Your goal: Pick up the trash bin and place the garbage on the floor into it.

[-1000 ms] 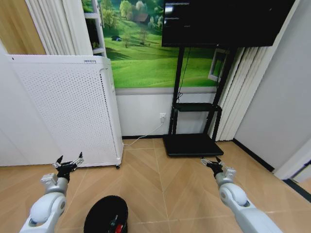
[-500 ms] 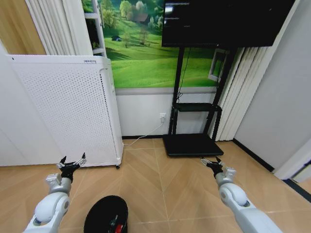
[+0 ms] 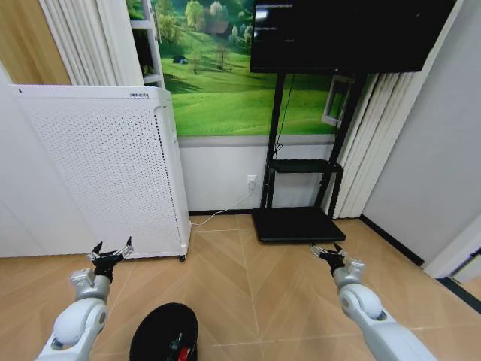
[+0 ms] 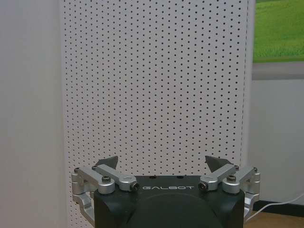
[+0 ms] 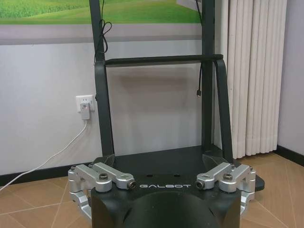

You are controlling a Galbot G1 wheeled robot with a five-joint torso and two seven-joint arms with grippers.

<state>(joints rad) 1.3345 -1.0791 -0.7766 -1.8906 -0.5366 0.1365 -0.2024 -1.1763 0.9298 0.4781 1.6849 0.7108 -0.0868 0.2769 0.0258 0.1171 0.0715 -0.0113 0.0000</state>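
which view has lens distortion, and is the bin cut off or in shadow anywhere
Head view: wide-angle bending, walls and curtains lean outward; the trash bin is cropped by the bottom edge, its inside dark, something red within. Left wrist view: left gripper sharp before the evenly lit perforated appliance. Right wrist view: right gripper sharp, soft shadow behind the stand.

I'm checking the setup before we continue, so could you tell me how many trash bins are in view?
1. The trash bin stands on the floor near the head view's bottom edge, between the two arms, with something red inside.
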